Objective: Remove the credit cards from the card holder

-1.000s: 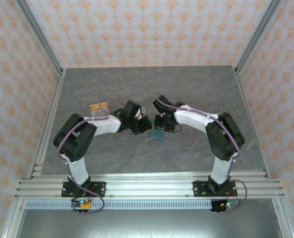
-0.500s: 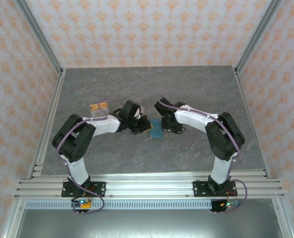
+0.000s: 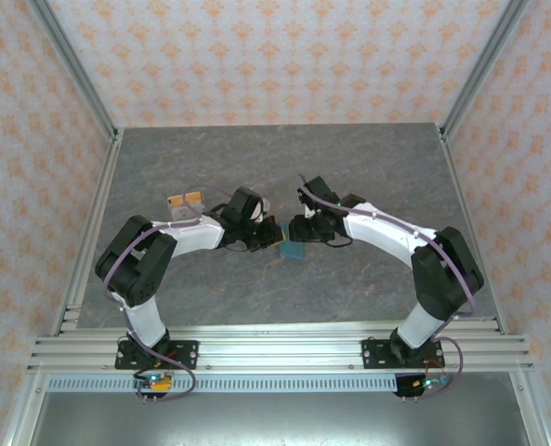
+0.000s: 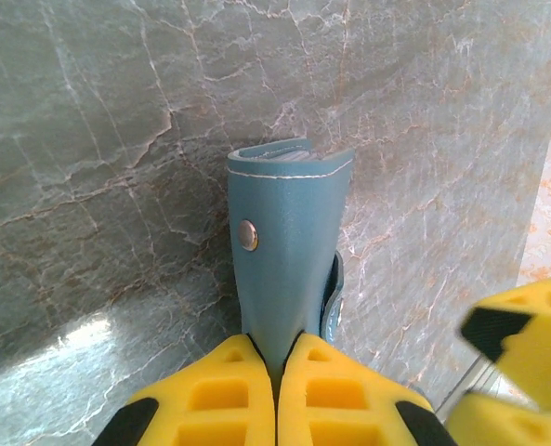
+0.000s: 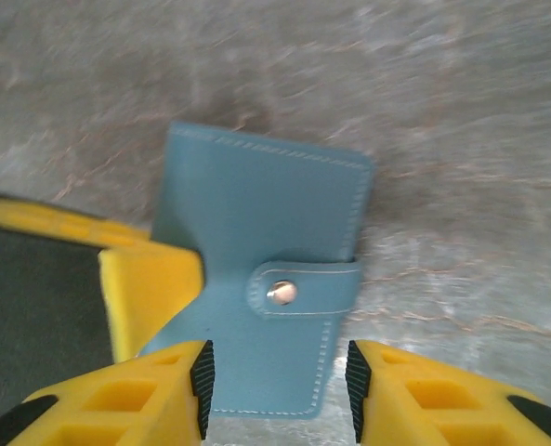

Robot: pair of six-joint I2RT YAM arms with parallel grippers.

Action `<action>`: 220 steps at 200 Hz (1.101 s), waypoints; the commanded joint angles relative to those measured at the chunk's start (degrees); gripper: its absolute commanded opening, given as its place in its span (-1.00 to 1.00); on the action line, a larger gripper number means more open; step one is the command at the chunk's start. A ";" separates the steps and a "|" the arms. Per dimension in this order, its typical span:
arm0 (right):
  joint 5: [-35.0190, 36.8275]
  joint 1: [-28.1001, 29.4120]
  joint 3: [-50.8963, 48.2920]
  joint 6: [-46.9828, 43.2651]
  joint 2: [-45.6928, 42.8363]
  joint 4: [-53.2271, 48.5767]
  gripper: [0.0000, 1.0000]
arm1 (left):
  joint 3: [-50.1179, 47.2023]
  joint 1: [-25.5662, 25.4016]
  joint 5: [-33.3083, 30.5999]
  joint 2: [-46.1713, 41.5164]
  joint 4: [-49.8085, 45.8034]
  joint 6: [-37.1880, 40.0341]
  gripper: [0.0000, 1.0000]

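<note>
Wallet (image 5: 256, 214) is staying clenched in left pincer (image 4: 275, 348); right pincer (image 5: 275, 372), released, is spreading wider beside it; marbled table (image 3: 368, 167) beneath, papered walls (image 3: 275, 56) behind.

Soft, even light from above fills the top view: the grey table (image 3: 368, 167) is bright with no hot spots, and only faint, short shadows lie on it. The left wrist view is crisp, the card holder (image 4: 289, 242) sharp down to its stitching, with a pale glare patch on the table at lower left. The right wrist view is smeared, its marble veins streaked and the card holder's edges soft.
</note>
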 commanded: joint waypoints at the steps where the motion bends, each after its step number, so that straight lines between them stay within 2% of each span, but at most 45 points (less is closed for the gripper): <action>1: -6.14 0.20 -2.26 -6.15 0.26 5.05 -0.10 | -0.51 0.31 2.17 -2.35 -0.25 0.11 -1.00; 104: -0.88 -0.74 -3.62 -9.63 5.29 7.53 -0.19 | -0.89 0.35 4.17 -3.26 1.42 -0.72 -1.00; 171: 3.12 -0.81 -3.99 -9.47 6.56 5.87 -0.25 | -0.71 0.36 3.17 -3.35 0.51 -0.55 -1.00; 220: 11.02 -0.81 -2.62 -5.74 7.76 1.51 -0.50 | -0.14 0.36 1.02 -4.56 -2.04 0.44 -1.00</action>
